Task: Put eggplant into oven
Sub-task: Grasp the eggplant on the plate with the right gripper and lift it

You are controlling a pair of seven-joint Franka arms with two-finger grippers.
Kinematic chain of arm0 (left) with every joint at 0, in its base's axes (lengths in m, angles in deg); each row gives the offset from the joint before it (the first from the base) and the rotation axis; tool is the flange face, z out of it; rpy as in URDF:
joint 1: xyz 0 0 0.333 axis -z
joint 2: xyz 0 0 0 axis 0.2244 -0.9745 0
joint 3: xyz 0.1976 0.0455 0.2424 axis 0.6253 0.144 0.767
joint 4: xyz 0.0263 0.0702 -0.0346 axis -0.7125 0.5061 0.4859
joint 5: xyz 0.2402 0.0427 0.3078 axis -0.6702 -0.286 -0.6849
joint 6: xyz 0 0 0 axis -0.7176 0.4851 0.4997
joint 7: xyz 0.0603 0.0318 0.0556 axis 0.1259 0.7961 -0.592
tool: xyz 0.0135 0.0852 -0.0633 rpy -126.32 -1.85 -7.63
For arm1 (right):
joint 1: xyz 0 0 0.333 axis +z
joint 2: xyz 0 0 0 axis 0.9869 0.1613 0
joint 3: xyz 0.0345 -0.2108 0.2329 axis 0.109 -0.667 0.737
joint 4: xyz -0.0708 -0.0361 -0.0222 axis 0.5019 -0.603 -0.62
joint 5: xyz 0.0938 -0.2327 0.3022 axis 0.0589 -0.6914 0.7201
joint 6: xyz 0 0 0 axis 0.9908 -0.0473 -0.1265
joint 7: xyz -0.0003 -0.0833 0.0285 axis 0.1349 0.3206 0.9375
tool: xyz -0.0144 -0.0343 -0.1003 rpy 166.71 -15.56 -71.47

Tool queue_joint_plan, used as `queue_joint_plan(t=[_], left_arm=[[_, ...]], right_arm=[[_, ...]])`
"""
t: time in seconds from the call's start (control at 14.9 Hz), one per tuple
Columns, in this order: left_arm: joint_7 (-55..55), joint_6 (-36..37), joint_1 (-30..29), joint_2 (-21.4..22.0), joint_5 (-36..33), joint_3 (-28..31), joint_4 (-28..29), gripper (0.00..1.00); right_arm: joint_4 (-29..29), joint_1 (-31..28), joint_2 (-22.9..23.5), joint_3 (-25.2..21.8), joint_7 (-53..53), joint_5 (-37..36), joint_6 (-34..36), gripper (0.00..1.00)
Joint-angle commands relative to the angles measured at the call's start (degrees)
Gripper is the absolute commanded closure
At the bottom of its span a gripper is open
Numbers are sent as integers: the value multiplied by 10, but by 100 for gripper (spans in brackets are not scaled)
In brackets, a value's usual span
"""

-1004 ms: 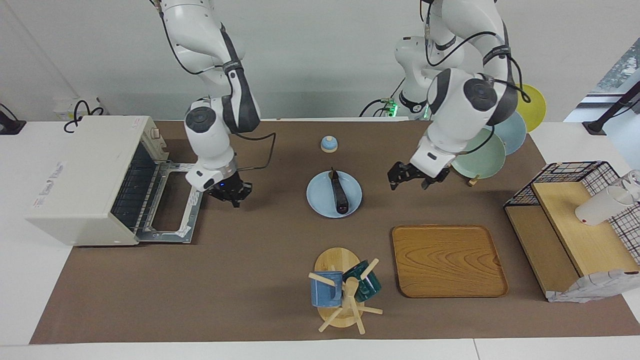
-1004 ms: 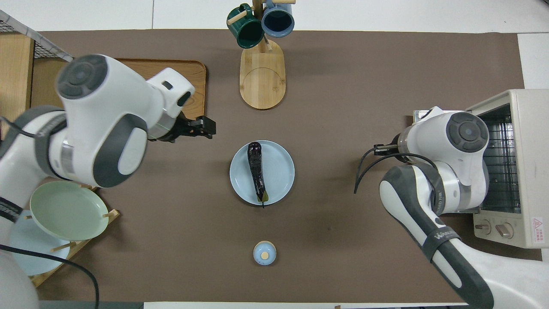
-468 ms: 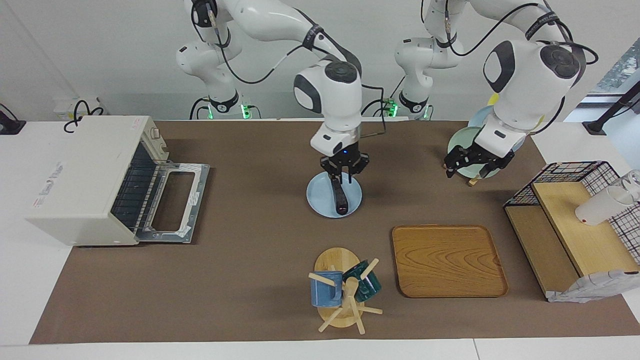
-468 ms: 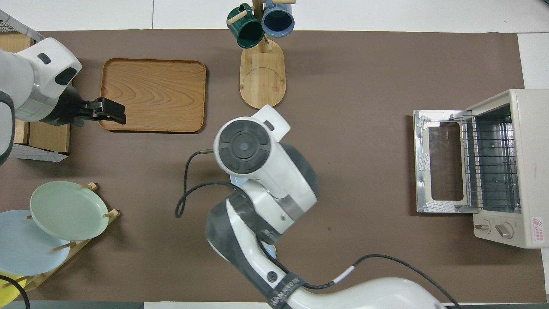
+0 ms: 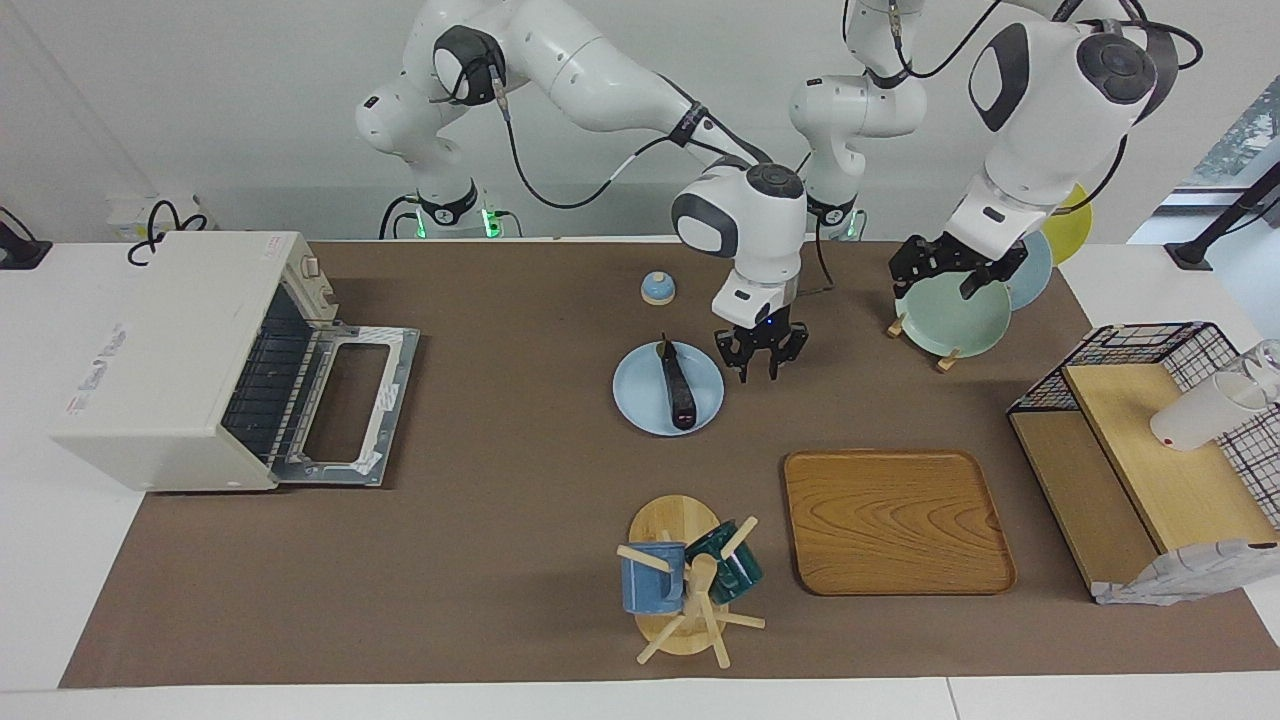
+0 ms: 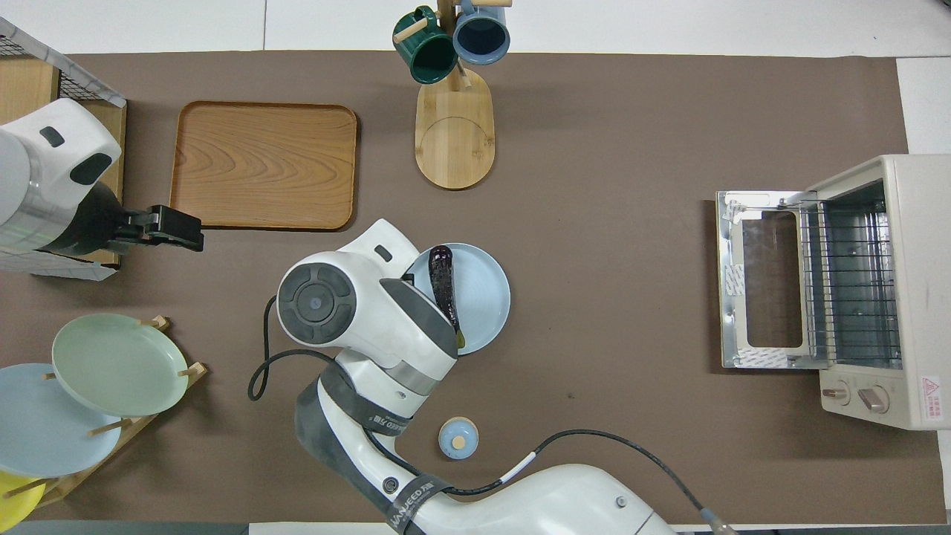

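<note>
The dark purple eggplant lies lengthwise on a light blue plate mid-table. My right gripper hangs low beside the plate, toward the left arm's end, open and holding nothing. In the overhead view its own wrist hides it. The off-white oven stands at the right arm's end. Its glass door is dropped open and the wire rack inside is bare. My left gripper is raised between the wooden tray and the plate rack, open and empty.
A wooden tray and a mug tree with two mugs sit farther from the robots. A small blue lid lies nearer than the plate. A plate rack and a black wire-and-wood rack occupy the left arm's end.
My right arm swung from the oven door to the plate, then past it to the plate's edge, its fingers spreading. My left arm drew back toward the plate rack.
</note>
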Motion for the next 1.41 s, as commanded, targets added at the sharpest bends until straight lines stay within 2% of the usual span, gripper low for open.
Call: queue_joint_plan(t=[0.0, 0.13, 0.27, 0.4, 0.6, 0.67, 0.74, 0.8, 1.07, 1.2, 1.34], left_arm=[[9, 21, -2, 5, -15, -2, -23, 0], [10, 41, -3, -16, -20, -2, -68, 0], [12, 61, -4, -24, -47, -4, -90, 0], [12, 58, -5, -23, -46, -5, -89, 0], [11, 49, -12, -21, -38, -6, -77, 0], [11, 44, -11, -21, -28, -6, -76, 0], [11, 42, -13, -21, -19, -5, -77, 0], [11, 41, -13, -20, -16, -5, -76, 0], [11, 25, -14, -19, -15, -6, -64, 0], [11, 25, -14, -20, -16, -6, -67, 0], [11, 25, -14, -20, -16, -6, -67, 0]], right_arm=[[28, -4, -10, -1, -4, -40, -8, 51], [33, 1, -12, -1, -4, -43, 15, 51], [83, 2, -30, -1, -6, -43, -7, 51], [125, 6, -41, -1, -6, -51, -38, 51], [139, 5, -47, -1, -4, -64, -42, 51], [139, 5, -47, -1, -2, -65, -42, 57], [139, 5, -47, -1, 2, -66, -40, 83], [139, 6, -47, -1, 3, -67, -37, 100], [128, 7, -48, -1, 4, -97, -8, 100], [104, 6, -55, -1, 6, -133, 67, 100], [112, -4, -85, -6, 5, -139, 122, 100]])
